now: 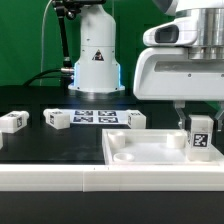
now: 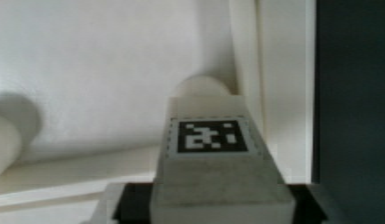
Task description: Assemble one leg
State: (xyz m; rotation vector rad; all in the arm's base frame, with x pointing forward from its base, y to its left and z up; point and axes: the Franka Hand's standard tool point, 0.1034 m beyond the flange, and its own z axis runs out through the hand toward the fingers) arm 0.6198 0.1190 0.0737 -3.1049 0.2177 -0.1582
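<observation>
Gripped leg [image 2: 210,150] stands between pincer [image 2: 210,200] fingers.

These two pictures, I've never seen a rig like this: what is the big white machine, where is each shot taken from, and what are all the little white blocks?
The white machine is a robot arm; its gripper, a two-fingered claw, hangs at the exterior view's right. One picture comes from a camera standing off the arm, the other from a camera on its wrist, looking down along the claw.

On the black table lies a large white panel with round recesses, the body of the furniture piece. Behind it is the marker board, a flat card of printed tags that only helps tracking. Three loose legs, small tagged white blocks, lie in a row beside it.

Another leg stands upright between the fingers, over the panel's corner. Whether the claw grips it firmly or is only closing around it, I cannot tell.
</observation>
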